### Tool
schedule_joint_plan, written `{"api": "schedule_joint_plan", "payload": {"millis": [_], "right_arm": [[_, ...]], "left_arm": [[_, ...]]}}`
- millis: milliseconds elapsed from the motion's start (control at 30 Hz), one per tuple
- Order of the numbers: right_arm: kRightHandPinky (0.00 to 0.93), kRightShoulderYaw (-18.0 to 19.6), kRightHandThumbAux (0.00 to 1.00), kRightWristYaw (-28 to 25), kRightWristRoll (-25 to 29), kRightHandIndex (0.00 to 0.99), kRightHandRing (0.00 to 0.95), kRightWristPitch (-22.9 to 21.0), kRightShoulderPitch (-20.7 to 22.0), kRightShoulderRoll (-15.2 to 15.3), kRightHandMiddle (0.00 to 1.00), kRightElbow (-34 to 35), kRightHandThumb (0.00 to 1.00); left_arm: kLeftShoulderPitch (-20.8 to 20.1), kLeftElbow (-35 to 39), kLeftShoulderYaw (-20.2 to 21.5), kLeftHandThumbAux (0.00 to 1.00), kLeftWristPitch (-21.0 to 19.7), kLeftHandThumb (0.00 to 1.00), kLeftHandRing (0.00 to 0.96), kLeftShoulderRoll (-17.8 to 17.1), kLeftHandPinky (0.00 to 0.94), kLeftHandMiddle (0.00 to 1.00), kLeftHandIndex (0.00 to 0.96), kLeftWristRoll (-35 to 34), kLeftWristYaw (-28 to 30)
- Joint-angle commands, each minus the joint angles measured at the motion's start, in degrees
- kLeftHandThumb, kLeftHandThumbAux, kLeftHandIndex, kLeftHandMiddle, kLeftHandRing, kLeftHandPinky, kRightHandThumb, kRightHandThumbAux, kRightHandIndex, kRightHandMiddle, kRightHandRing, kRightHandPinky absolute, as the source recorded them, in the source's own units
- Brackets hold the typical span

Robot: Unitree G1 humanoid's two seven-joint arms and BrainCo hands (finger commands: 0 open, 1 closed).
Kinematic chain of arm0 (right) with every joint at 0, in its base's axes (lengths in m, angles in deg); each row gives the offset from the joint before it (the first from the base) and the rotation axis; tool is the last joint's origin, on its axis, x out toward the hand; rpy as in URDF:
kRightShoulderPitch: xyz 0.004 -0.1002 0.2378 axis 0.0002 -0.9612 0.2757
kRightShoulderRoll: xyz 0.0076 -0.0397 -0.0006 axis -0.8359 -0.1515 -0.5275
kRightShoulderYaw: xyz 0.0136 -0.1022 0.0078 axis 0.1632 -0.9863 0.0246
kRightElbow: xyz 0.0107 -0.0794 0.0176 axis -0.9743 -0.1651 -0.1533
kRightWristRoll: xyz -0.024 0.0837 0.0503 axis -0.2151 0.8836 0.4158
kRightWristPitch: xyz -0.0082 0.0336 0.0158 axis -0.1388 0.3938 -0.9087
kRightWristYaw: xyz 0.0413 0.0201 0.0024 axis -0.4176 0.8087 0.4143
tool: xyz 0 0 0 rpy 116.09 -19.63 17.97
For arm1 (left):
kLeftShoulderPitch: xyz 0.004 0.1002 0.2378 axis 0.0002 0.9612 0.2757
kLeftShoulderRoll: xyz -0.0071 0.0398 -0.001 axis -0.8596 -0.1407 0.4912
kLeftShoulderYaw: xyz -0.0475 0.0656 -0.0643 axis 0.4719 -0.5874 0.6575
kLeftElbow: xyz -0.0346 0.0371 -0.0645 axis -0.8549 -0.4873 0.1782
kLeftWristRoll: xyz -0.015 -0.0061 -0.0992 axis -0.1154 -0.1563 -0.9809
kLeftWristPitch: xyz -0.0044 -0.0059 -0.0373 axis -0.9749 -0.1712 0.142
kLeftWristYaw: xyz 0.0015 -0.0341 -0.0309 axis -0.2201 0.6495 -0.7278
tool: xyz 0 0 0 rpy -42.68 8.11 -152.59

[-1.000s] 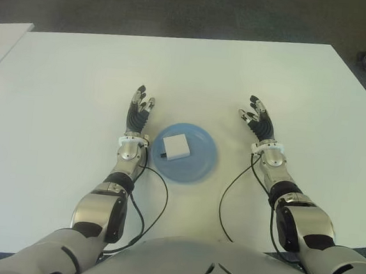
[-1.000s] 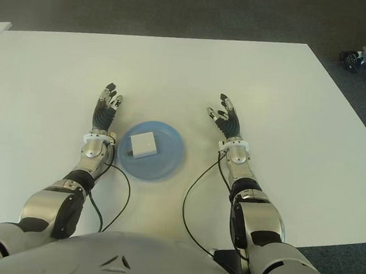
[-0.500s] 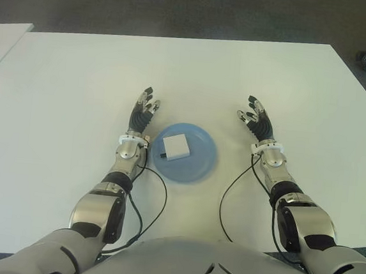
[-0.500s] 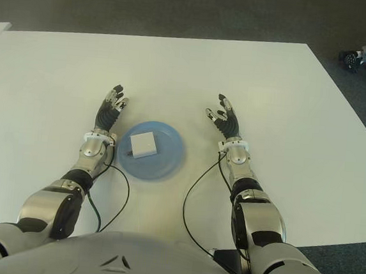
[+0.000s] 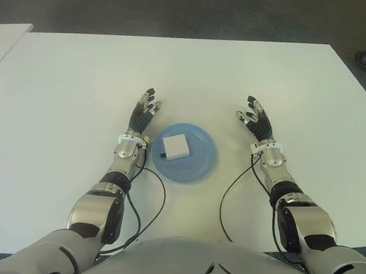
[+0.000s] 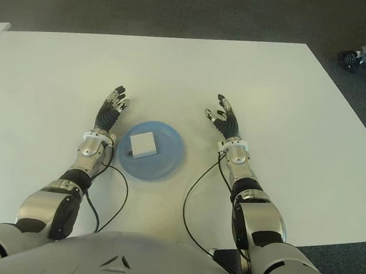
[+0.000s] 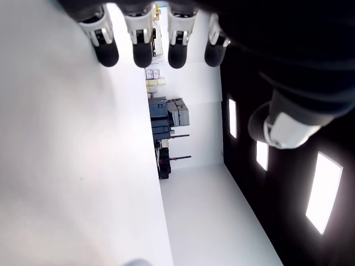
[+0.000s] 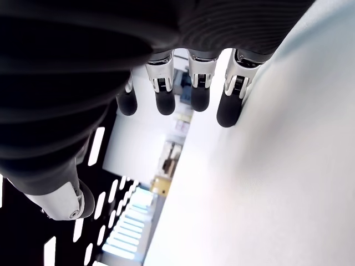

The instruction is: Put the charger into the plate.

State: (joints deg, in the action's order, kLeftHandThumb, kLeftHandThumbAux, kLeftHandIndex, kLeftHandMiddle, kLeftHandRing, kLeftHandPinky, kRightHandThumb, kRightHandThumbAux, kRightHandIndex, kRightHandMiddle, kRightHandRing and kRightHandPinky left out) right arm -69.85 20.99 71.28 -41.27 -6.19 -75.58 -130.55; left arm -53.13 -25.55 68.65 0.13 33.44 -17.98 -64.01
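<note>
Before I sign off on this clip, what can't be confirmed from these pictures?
- Charger in the plate: its prongs are too small to read in the eye views.
- Neither wrist view shows the charger; each looks past its own fingers.
- Whether the left robot hand or right robot hand touches the table: unclear.

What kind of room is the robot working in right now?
Probably an office or lab. A large white table stands on grey carpet, another white table sits to the left, and the left wrist view shows shelving or equipment against a far wall.
</note>
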Motion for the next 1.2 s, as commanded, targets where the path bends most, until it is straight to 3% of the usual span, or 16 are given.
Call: {"api": "schedule_joint_plan", "payload": {"millis": [33,1200], "right_arm": [[0.058,-2.2,0.626,-1.6,-2.6,0.0,0.015,-7.2,-5.6,-2.5,0.007,-4.7,0.165],[0.069,-2.8,0.597,-1.1,-2.7,0.0,0.024,-7.6,-4.7,-3.0,0.014,-5.9,0.152]], "left_arm": [[2.1,-0.9,-0.3,0.487,-2.8,0.079,0.0,-0.6,0.0,0.0,0.0,-0.1,1.4],[2.3,0.0,-0.4,0.49,-4.3,0.067,0.0,-1.2,0.0,0.0,0.0,-0.1,2.7]]}}
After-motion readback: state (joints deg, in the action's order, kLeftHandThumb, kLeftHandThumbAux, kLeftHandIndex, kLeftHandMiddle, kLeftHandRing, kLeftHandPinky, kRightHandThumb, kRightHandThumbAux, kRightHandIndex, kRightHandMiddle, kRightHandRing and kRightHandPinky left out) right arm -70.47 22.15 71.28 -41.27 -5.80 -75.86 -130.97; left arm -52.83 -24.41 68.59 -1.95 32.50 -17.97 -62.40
